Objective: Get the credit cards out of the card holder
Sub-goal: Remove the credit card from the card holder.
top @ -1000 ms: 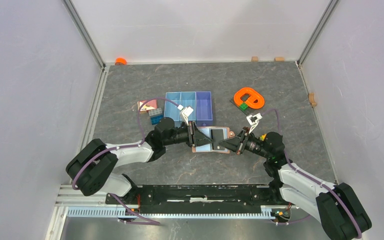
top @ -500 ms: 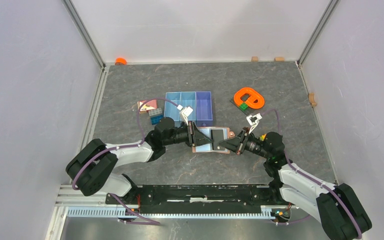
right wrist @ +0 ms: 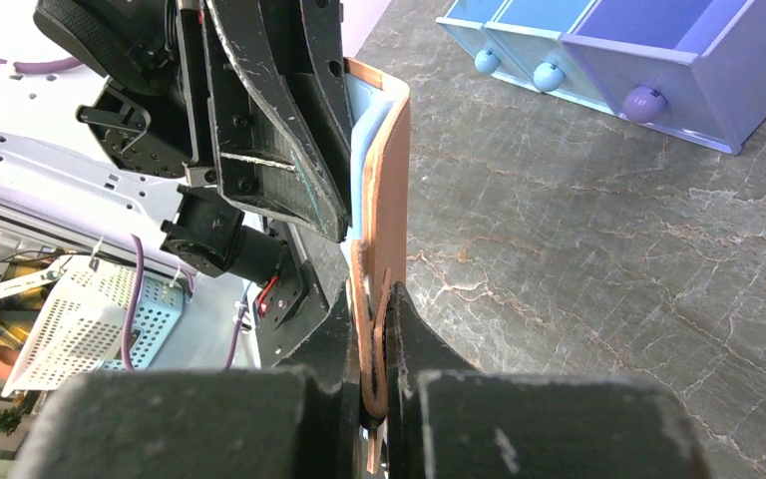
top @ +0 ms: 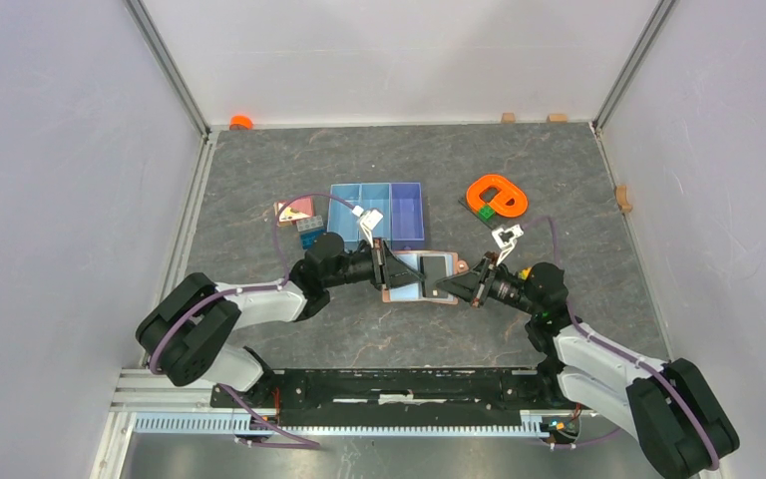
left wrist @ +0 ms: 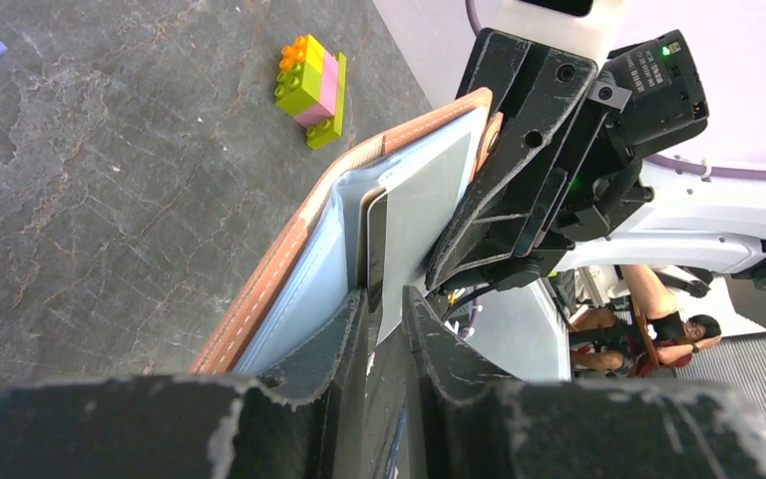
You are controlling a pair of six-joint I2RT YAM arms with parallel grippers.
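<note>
the card holder [top: 422,276] sits open in the middle of the desk [top: 519,150], just in front of the blue three-part tray [top: 377,185], with its grey-blue pockets facing up. it is caught between the two arms. whether it rests on the desk or hangs a little above it, i cannot tell.

the left claw [top: 387,269] comes in from the left. in its wrist view the fingers [left wrist: 344,334] are nearly pressed together, closing on the end of a thin card [left wrist: 372,239] that stands out of the inner pocket.

the right claw [top: 456,289] comes in from the other side. its wrist view shows it squeezed tight on the salmon-brown leather edge of the card holder, by the small tab [right wrist: 371,299].

a stack of toy bricks [left wrist: 311,88] lies on the desk beyond the card holder. an orange ring-shaped piece [top: 497,195] lies well apart, further back on the right.
</note>
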